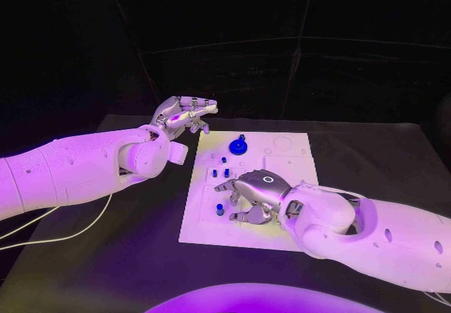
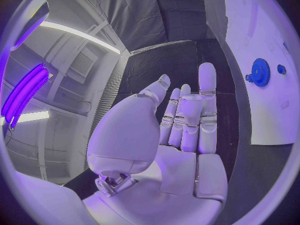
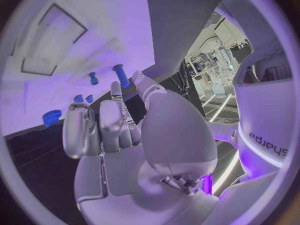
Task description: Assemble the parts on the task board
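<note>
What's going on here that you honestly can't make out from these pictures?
- The task board under the right hand: covered.
- The small blue parts: too small to identify.
- The blue gear in the left wrist view: curved by the lens.

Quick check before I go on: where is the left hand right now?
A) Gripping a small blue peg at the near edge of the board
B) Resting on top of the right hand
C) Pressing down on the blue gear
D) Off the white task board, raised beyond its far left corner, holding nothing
D: in the head view the silver left hand sits off the flat white task board, past its far left corner, and its wrist view shows fingers extended and empty, with the round blue toothed gear apart from them.
</note>
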You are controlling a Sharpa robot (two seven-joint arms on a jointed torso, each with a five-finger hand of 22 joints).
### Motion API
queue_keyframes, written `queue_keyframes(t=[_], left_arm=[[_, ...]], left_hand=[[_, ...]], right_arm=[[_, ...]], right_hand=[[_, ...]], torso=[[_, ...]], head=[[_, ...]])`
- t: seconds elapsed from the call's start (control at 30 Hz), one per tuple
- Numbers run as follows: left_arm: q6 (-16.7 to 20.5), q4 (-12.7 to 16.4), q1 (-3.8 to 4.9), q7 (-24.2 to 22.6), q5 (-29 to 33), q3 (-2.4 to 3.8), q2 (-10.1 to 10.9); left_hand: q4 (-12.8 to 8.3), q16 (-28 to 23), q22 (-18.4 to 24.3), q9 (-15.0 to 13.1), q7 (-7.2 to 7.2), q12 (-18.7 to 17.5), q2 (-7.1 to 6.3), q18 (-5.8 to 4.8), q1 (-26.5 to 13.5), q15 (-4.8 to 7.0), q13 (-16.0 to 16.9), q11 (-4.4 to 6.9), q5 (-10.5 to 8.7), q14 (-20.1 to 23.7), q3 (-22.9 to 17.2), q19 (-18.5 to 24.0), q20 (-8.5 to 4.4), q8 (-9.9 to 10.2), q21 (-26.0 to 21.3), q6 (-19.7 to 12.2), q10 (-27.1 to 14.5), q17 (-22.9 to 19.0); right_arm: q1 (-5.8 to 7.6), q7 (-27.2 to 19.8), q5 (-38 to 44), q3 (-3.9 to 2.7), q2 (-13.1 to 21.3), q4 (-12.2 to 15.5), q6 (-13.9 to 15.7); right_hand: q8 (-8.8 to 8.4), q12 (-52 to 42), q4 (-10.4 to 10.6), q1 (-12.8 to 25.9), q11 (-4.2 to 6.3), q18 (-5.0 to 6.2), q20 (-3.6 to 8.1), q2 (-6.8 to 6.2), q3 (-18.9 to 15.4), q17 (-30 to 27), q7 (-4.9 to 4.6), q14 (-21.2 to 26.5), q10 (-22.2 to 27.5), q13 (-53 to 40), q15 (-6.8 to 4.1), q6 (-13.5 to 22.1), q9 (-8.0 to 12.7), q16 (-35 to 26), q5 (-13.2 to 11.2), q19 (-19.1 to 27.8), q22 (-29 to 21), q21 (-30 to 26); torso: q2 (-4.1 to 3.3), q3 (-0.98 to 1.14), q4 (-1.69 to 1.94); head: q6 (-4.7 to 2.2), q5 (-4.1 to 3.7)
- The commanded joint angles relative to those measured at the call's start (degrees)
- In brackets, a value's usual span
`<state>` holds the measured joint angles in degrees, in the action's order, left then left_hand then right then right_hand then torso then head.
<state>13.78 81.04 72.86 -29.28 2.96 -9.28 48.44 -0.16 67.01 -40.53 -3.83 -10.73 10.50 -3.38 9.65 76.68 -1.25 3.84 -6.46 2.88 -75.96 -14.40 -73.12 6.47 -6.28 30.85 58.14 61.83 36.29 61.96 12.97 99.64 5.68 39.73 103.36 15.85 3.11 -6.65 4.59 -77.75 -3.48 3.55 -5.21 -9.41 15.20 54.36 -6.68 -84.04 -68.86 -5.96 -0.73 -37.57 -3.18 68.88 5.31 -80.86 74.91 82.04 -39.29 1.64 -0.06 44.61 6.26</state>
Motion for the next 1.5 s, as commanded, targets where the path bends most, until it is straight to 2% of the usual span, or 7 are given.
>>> queue_keyframes(t=[0.03,0.27,0.37,0.6,0.93,1.13,1.5], left_arm=[[-0.70,0.10,0.09,-0.12,0.12,0.04,0.16],[-0.66,0.19,0.09,-0.16,0.12,0.03,0.45],[-0.62,0.30,0.09,-0.17,0.12,0.02,0.50],[-0.65,0.69,0.10,-0.23,0.12,0.01,0.62],[-0.77,0.84,0.10,-0.23,0.12,0.00,0.70],[-0.83,0.88,0.09,-0.24,0.12,0.00,0.72],[-0.89,0.86,0.09,-0.27,0.12,0.00,0.76]], left_hand=[[-0.11,-0.22,0.06,-0.01,0.08,0.17,0.37,0.79,0.33,0.02,-0.07,-0.03,0.22,0.39,0.15,-0.08,0.29,-0.06,-0.19,-0.45,-0.24,-0.07],[-0.13,-0.21,0.07,-0.01,0.07,0.17,0.35,0.79,0.35,0.02,-0.07,-0.03,0.22,0.39,0.16,-0.08,0.30,-0.07,-0.20,-0.47,-0.26,-0.05],[-0.13,-0.20,0.07,-0.01,0.07,0.17,0.35,0.79,0.35,0.02,-0.07,-0.03,0.22,0.39,0.16,-0.08,0.30,-0.07,-0.20,-0.47,-0.26,-0.05],[-0.10,-0.20,0.10,-0.02,0.07,0.20,0.34,0.78,0.31,0.01,-0.07,-0.04,0.21,0.39,0.21,-0.09,0.30,-0.11,-0.22,-0.44,-0.24,-0.05],[-0.10,-0.20,0.10,-0.02,0.07,0.20,0.34,0.78,0.31,0.01,-0.07,-0.04,0.21,0.39,0.21,-0.09,0.30,-0.11,-0.22,-0.44,-0.24,-0.05],[-0.10,-0.20,0.10,-0.02,0.07,0.20,0.34,0.78,0.31,0.01,-0.07,-0.04,0.21,0.39,0.21,-0.09,0.30,-0.11,-0.22,-0.44,-0.24,-0.05],[-0.10,-0.20,0.10,-0.02,0.07,0.20,0.34,0.78,0.31,0.01,-0.07,-0.04,0.21,0.39,0.21,-0.09,0.30,-0.11,-0.22,-0.44,-0.24,-0.05]], right_arm=[[0.16,0.12,0.07,-0.10,2.60,2.03,8.75],[0.59,0.94,-13.16,-1.39,12.59,7.11,13.60],[0.86,3.07,-20.27,-1.63,17.10,8.12,12.98],[0.95,9.95,-22.62,-1.69,22.83,8.30,10.45],[0.41,17.10,-17.80,-1.26,24.47,8.46,6.71],[0.16,18.76,-15.75,-0.11,23.20,7.68,4.28],[-0.42,19.20,-14.27,0.21,21.22,6.48,2.12]], right_hand=[[0.32,-0.58,1.19,-1.30,0.01,-0.13,-0.01,0.16,-2.89,-0.36,-0.60,-0.48,0.32,-0.38,-0.36,-1.80,-0.34,-0.27,0.45,0.41,1.31,-0.37],[4.61,-5.34,4.43,-1.12,-0.24,-0.58,-0.22,1.18,-5.74,2.67,-1.97,-1.26,-5.97,-3.06,-0.09,-15.80,-2.27,1.97,1.27,-0.93,3.16,0.80],[5.68,-11.71,6.54,1.58,0.97,-0.98,0.48,0.48,-8.78,4.92,-0.95,-1.70,-10.26,-7.81,-1.00,-17.69,-2.41,3.71,9.42,-2.21,4.94,1.96],[9.27,-52.14,11.03,2.89,1.79,-1.85,1.10,2.83,-17.76,14.65,0.00,-2.75,-8.98,-50.06,-1.76,-19.08,-3.01,10.23,10.25,-4.45,8.49,4.14],[12.23,-62.38,12.14,5.88,1.95,-2.15,1.24,3.96,-23.49,18.48,0.53,-3.14,-10.11,-62.07,-1.75,-19.53,-4.64,12.45,11.23,-5.32,9.85,4.92],[12.85,-63.12,12.14,6.37,2.05,-2.31,1.27,4.11,-24.21,20.12,0.67,-3.39,-10.32,-63.12,-1.80,-19.75,-5.08,13.34,10.76,-5.75,10.46,5.28],[13.37,-63.63,12.07,6.07,2.19,-2.37,1.33,4.41,-24.42,20.44,0.85,-3.41,-10.55,-63.85,-1.89,-20.15,-5.48,13.53,10.68,-5.90,10.70,5.41]], torso=[[0.06,-0.12,0.04],[0.29,-0.15,-0.52],[0.48,-0.33,-0.67],[0.63,-0.50,-1.24],[0.69,-0.59,-1.08],[0.62,-0.50,-1.05],[0.63,-0.54,-1.02]], head=[[-0.34,-0.40],[-1.15,-1.86],[-1.38,-2.82],[-1.47,-4.07],[-1.27,-4.98],[-1.27,-4.94],[-1.05,-4.85]])
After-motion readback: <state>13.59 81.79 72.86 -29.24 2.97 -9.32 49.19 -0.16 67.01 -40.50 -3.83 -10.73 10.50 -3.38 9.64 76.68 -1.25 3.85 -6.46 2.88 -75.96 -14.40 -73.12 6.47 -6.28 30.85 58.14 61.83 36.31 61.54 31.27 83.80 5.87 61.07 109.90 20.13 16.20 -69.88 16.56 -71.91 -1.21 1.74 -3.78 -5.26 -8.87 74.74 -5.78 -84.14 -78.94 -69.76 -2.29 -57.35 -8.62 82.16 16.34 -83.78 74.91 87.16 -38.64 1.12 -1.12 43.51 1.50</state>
